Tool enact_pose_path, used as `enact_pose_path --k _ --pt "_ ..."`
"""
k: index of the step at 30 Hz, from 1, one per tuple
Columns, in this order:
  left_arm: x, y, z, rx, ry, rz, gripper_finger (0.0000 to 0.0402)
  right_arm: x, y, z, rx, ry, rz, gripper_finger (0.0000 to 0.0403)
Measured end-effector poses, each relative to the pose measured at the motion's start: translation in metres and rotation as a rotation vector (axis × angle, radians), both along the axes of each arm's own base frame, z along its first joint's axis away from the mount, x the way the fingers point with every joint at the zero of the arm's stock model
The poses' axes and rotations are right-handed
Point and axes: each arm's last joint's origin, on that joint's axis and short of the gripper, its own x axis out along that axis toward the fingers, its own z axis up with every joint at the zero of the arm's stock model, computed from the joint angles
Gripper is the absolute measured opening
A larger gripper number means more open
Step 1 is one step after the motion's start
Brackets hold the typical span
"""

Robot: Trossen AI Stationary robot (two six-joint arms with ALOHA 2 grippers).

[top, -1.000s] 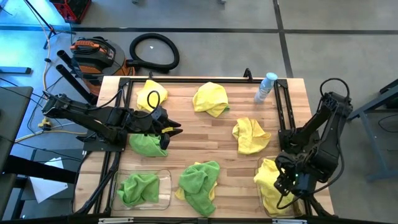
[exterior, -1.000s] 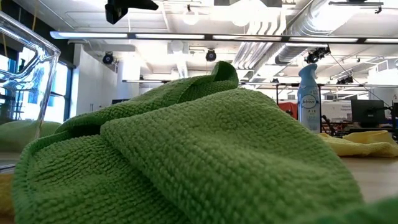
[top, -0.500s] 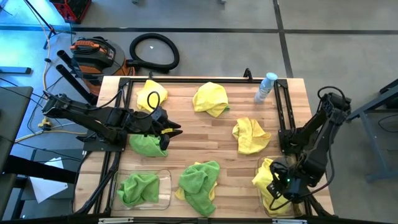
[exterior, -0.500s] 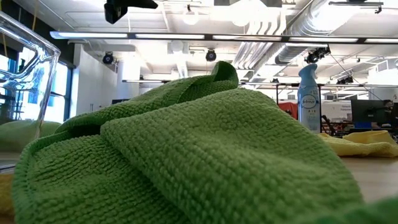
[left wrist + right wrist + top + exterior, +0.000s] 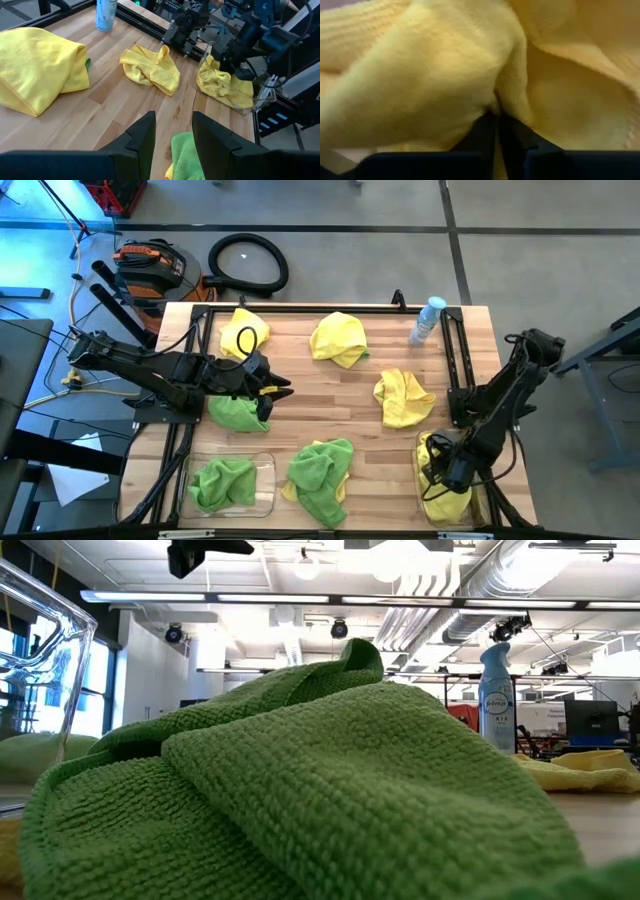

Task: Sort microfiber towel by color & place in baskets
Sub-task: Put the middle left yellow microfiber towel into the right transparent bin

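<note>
Pinched between the fingers of the right gripper (image 5: 445, 472) is a fold of fuzzy bright yellow microfiber towel (image 5: 445, 70); in the right wrist view the two dark fingertips (image 5: 492, 127) are pressed almost together with cloth caught in the slit. This yellow towel (image 5: 440, 480) already lies in the clear plastic rectangular basket (image 5: 478, 510) at the near right corner of the wooden table (image 5: 330, 400), so the placing step for a yellow cloth is judged to be in hand. Release is called for next, followed by a lift clear of the basket walls so the cloth is not dragged out.

Hovering above a lime green towel (image 5: 235, 412) on the left side, the left gripper (image 5: 275, 392) is held spread. A second clear basket (image 5: 265, 495) at the near left already holds a green cloth (image 5: 222, 480). Three yellow towels (image 5: 338, 338) and another green towel (image 5: 322, 470) lie unsorted on the table.
</note>
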Motion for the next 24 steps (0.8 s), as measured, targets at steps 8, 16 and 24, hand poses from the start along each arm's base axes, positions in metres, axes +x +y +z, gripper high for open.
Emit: enact_pose_path --k 8,16,24 --pt "0.0 0.0 0.0 0.0 0.0 0.0 0.0115 0.002 0.004 0.018 -0.025 0.012 0.018 0.0002" --pt "0.0 0.0 0.0 0.045 0.004 -0.012 0.0115 0.007 0.012 0.086 -0.046 0.014 0.072 0.0001" --pt "0.005 -0.015 0.001 0.077 -0.031 -0.059 0.0115 0.006 0.006 0.15 -0.176 -0.146 0.159 0.0"
